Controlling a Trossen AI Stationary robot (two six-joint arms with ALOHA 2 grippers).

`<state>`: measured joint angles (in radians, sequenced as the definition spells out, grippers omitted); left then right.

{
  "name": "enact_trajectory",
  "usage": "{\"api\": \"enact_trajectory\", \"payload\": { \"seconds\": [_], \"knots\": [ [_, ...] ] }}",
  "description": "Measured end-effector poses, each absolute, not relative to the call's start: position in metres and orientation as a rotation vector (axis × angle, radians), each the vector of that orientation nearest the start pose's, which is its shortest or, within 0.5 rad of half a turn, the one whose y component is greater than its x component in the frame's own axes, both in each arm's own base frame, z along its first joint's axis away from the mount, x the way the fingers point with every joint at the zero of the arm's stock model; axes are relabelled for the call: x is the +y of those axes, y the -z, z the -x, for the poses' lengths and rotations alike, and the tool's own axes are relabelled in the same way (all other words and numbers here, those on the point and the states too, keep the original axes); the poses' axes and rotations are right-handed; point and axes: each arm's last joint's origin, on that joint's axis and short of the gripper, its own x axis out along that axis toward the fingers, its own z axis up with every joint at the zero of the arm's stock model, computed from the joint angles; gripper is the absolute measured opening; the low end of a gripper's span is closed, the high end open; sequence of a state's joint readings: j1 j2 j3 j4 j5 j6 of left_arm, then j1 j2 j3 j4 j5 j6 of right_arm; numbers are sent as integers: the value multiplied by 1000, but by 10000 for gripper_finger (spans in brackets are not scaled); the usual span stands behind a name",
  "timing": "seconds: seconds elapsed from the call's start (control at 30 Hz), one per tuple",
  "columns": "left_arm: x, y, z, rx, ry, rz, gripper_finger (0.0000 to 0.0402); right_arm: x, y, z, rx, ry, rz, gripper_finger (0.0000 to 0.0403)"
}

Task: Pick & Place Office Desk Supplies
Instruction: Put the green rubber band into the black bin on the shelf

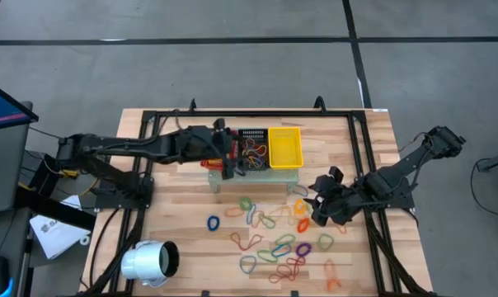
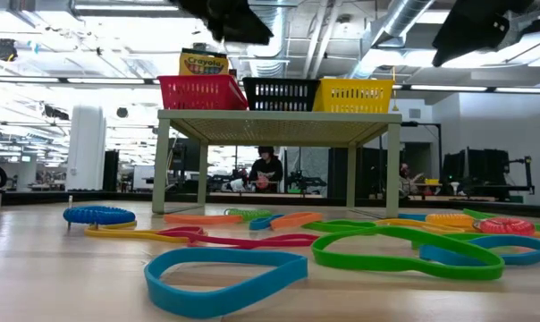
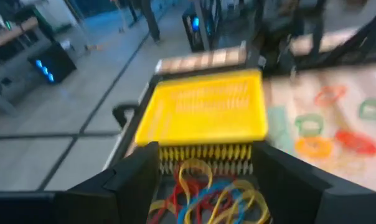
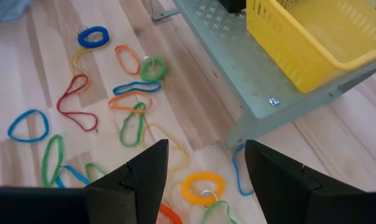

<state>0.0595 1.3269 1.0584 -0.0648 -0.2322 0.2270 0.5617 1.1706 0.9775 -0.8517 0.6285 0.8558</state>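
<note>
Planks of pale wood table (image 1: 183, 247) under scattered rubber bands (image 1: 274, 247).

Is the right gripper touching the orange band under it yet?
Apart. In the right wrist view the right gripper has its fingers spread on either side of the orange band, which lies flat on the table with bare wood showing between it and both fingers.

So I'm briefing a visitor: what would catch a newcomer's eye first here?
Probably the scatter of bright rubber bands across the wooden table. Behind them, red, black and yellow baskets stand in a row on a small raised shelf. The left gripper hovers open over the black basket, which holds bands.
</note>
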Motion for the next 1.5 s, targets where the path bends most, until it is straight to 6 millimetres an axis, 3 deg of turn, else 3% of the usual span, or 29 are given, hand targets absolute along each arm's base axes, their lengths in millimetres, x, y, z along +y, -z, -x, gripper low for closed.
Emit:
{"api": "enact_trajectory", "payload": {
  "seconds": [0.17,0.3,0.47,0.57,0.73,1.0,1.3,1.5],
  "knots": [
    [-3,-359,-263,290,-275,-264,243,102,-282,-194,716,393,-249,209],
    [-18,-390,-217,179,-265,-217,234,101,-283,-195,708,394,-257,209],
    [-26,-411,-162,81,-232,-153,219,95,-283,-199,698,426,-276,209],
    [-24,-411,-135,59,-225,-120,210,88,-284,-202,697,457,-287,209],
    [-20,-391,-114,59,-212,-48,195,72,-289,-204,717,559,-330,209],
    [-20,-337,-111,112,-184,25,162,46,-275,-199,859,692,-405,209],
    [-27,-281,-121,26,-54,85,133,45,-248,-194,921,733,-403,209],
    [-28,-271,-117,-18,24,119,118,45,-224,-190,960,728,-466,209]
  ]
}}
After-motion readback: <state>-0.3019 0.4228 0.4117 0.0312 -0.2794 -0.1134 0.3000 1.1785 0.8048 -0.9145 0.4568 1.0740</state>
